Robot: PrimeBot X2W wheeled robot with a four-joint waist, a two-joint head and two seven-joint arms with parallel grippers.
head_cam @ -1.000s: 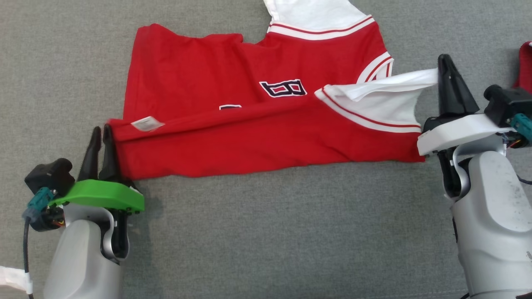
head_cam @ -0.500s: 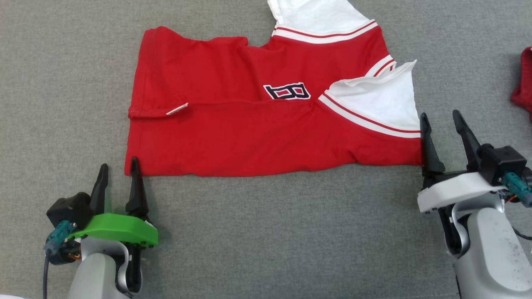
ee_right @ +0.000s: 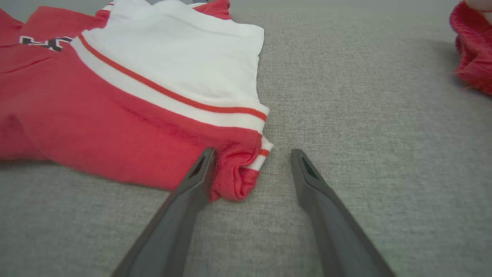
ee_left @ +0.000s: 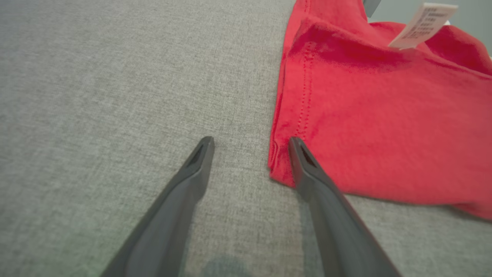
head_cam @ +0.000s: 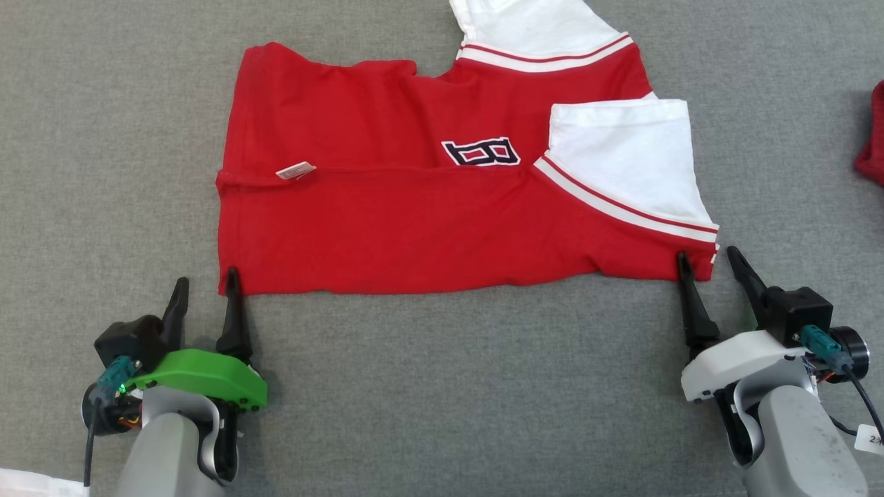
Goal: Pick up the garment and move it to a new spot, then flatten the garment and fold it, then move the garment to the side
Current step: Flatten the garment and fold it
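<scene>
The garment [head_cam: 428, 207] is a red shirt with white sleeves and a dark emblem, lying on the grey cloth surface with its near long edge folded up over the body. A white label [head_cam: 295, 170] shows at its left end. My left gripper [head_cam: 207, 279] stands open at the shirt's near left corner [ee_left: 284, 169], its right finger at the hem. At the near right corner [ee_right: 242, 181] my right gripper [head_cam: 710, 259] is open too, left finger beside the folded sleeve cuff. Neither holds anything.
Another red piece of cloth [head_cam: 871, 134] lies at the far right edge, also in the right wrist view [ee_right: 474, 50]. The grey cloth surface [head_cam: 449, 386] spreads all around the shirt. A white scrap [head_cam: 27, 483] shows at the lower left corner.
Both grippers let go of the shirt, opened and drew back toward me to its near corners. The white sleeve dropped flat onto the shirt, and the folded edge settled.
</scene>
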